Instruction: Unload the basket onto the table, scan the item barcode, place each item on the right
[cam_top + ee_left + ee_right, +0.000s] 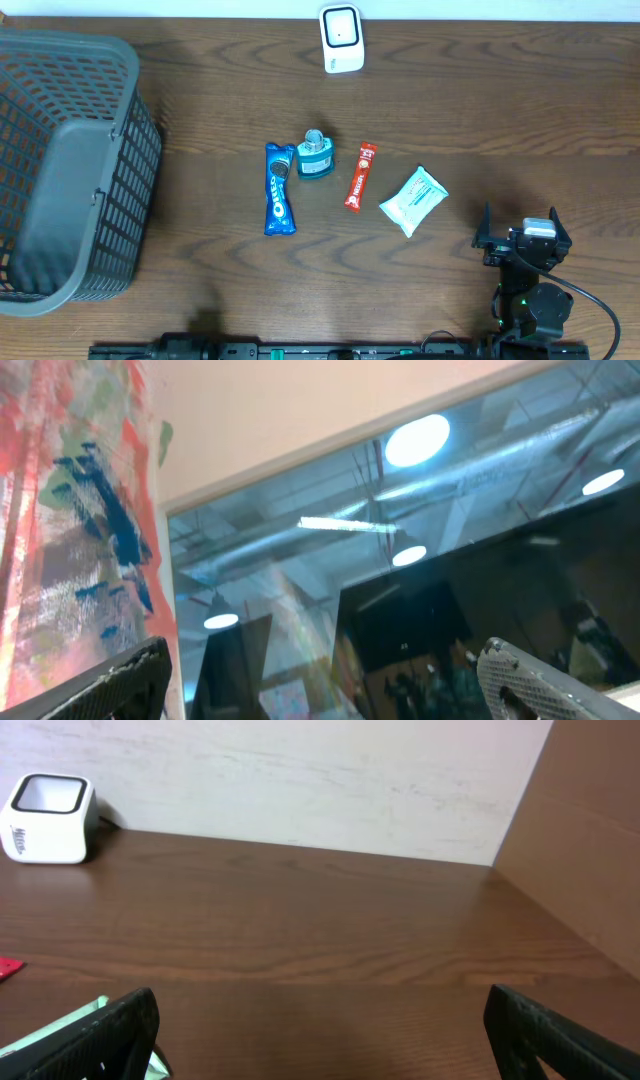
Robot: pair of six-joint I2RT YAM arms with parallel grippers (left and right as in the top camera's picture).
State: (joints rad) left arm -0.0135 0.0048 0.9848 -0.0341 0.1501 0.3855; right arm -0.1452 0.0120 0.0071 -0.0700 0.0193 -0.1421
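1. Firstly, overhead. Four items lie in a loose row mid-table: the Oreo pack, the blue bottle just beside its upper end, the red sachet, and the wipes pack farthest right. The scanner stands at the far edge, well apart from them. A grey basket sits at the left. The right gripper is at front right, near the wipes pack, with its fingers spread and nothing between them.
2. Left wrist. The left gripper points up at ceiling lights behind glass. Its fingers are spread wide and hold nothing.
3. Right wrist. Bare wood shows between the spread fingers. The wipes pack's corner shows by the left finger, and the red sachet's tip is at the left edge. The scanner stands far left by the wall. A cardboard panel is at the right.
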